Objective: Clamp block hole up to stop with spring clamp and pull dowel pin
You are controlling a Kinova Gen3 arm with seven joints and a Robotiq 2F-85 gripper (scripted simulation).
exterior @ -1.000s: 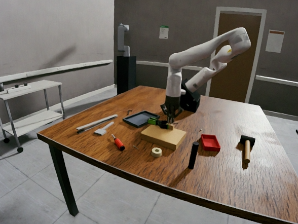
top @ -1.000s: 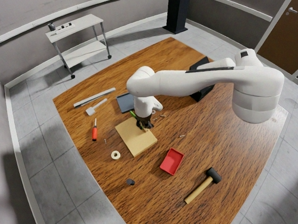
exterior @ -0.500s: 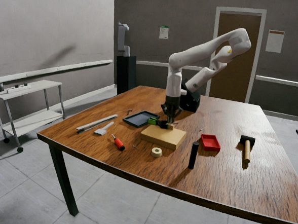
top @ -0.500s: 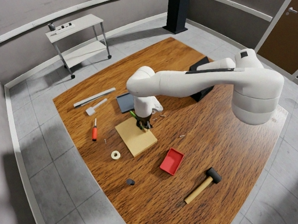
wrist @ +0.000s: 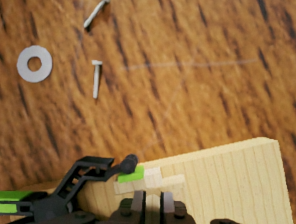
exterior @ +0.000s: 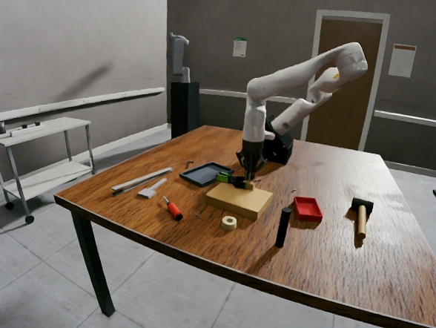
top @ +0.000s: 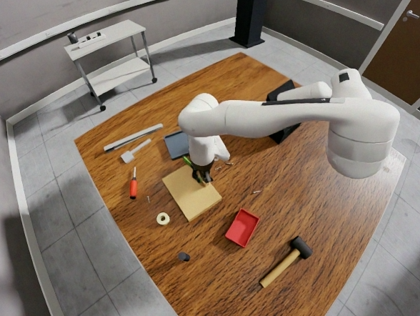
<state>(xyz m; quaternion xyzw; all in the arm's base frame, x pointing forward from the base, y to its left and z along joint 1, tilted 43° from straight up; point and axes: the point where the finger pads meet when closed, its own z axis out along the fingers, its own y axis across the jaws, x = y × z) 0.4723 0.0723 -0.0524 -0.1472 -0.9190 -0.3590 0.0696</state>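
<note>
And the hand (top: 205,179) (exterior: 250,177) (wrist: 152,207) looks nearly closed on the pale dowel pin (wrist: 152,204), low over the small block (exterior: 250,185) (wrist: 173,184)! Straight up now, small twists, no sideways tug. The green-and-black clamp (top: 187,161) (exterior: 223,177) (wrist: 31,207) crowds alongside; red tray (top: 243,229) (exterior: 308,209) well apart.

In the top view, the arm's large elbow (top: 361,154) (exterior: 352,61) is shifted slightly toward the bottom of the frame, at the right. In the exterior view, the same elbow is seen a touch lower at upper right. The white wrist housing (top: 221,150), near the centre of the top view, is also moved slightly downward in the frame.
</note>
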